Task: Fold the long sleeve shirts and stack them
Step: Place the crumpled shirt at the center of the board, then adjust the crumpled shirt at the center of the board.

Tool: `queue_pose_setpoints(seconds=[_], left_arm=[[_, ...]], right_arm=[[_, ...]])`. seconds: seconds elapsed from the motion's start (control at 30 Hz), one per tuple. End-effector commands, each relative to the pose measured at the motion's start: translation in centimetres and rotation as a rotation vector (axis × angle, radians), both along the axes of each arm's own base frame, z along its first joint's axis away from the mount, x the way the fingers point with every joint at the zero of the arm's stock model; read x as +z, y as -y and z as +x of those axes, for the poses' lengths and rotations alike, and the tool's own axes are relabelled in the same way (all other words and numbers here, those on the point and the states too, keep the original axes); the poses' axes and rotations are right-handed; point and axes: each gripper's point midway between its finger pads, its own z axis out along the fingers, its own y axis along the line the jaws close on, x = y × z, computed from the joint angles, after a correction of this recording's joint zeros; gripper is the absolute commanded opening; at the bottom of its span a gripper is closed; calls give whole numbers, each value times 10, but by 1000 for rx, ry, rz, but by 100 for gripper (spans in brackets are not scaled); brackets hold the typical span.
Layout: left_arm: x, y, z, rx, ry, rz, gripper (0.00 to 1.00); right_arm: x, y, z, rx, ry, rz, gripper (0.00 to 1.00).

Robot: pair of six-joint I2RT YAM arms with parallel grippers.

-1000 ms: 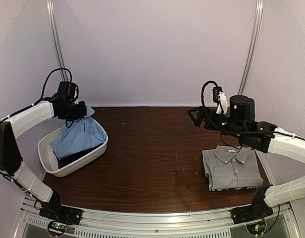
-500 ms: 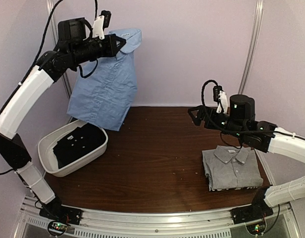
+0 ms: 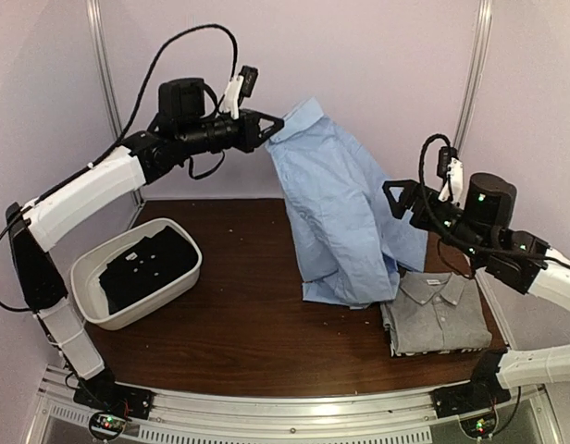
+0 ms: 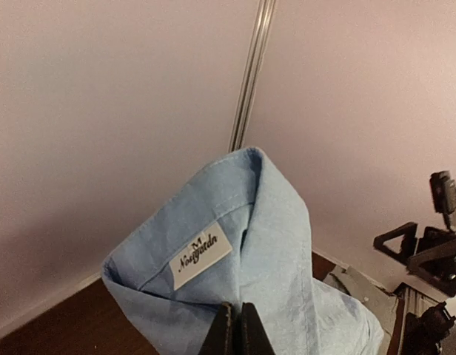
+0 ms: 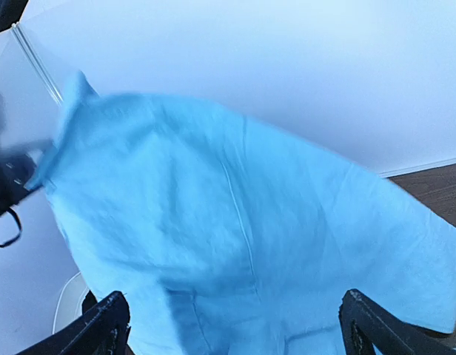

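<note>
My left gripper (image 3: pixel 274 123) is shut on the collar of the light blue shirt (image 3: pixel 345 217) and holds it high over the table's middle. The shirt hangs down and its hem touches the table and the grey shirt. In the left wrist view the shut gripper (image 4: pixel 236 330) pinches the collar of the blue shirt (image 4: pixel 243 244) below its white label. The grey shirt (image 3: pixel 439 314) lies folded at the right front. My right gripper (image 3: pixel 396 197) is open and empty beside the hanging cloth. In the right wrist view the blue shirt (image 5: pixel 235 237) fills the space ahead of the gripper (image 5: pixel 235 325).
A white tub (image 3: pixel 86 277) at the left holds dark clothing (image 3: pixel 146 266). The back wall stands close behind the table. A metal post (image 3: pixel 472 83) runs up the back right corner.
My left arm lifted the blue shirt out of the tub, raised it high and swung it right over the table's middle. My right arm drew back to the right.
</note>
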Motion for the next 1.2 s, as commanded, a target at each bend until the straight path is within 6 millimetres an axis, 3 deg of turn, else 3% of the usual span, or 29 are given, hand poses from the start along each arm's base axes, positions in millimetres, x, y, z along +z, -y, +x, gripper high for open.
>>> queue_pose_setpoints(seconds=[0.0, 0.03, 0.13, 0.17, 0.23, 0.3, 0.33, 0.5, 0.6, 0.73, 0.9, 1.07, 1.17], left_arm=[[-107, -36, 51, 53, -176, 3, 0], [-139, -42, 62, 89, -245, 37, 0], [-223, -53, 82, 168, -430, 165, 18], [-233, -54, 83, 173, -458, 186, 31], [-235, -54, 83, 185, -470, 185, 52], [-226, -59, 84, 213, -464, 179, 65], [-222, -61, 85, 228, -464, 182, 67], [-203, -73, 71, 289, -473, 203, 68], [-210, -76, 48, 304, -525, 223, 68], [-235, -64, 5, 237, -612, 234, 67], [-269, -52, -37, 204, -714, 272, 65], [-312, -62, -61, 231, -815, 319, 60], [-325, -68, -67, 249, -845, 333, 57]], right_arm=[[-25, 8, 1, -33, -34, -56, 100], [-31, 6, 2, -25, -45, -64, 100], [-49, 0, 5, -10, -86, -101, 100], [-55, -2, 6, -7, -98, -114, 100], [-66, -6, 10, 0, -128, -141, 100], [-77, -13, 13, 19, -152, -167, 100], [-82, -16, 14, 31, -168, -180, 100], [-126, -46, 11, 182, -277, -253, 100], [-159, -63, -4, 314, -359, -293, 100], [-184, -78, -27, 440, -422, -293, 100], [-202, -93, -49, 532, -468, -291, 97], [-214, -103, -58, 573, -506, -267, 89], [-217, -111, -63, 598, -521, -236, 81]])
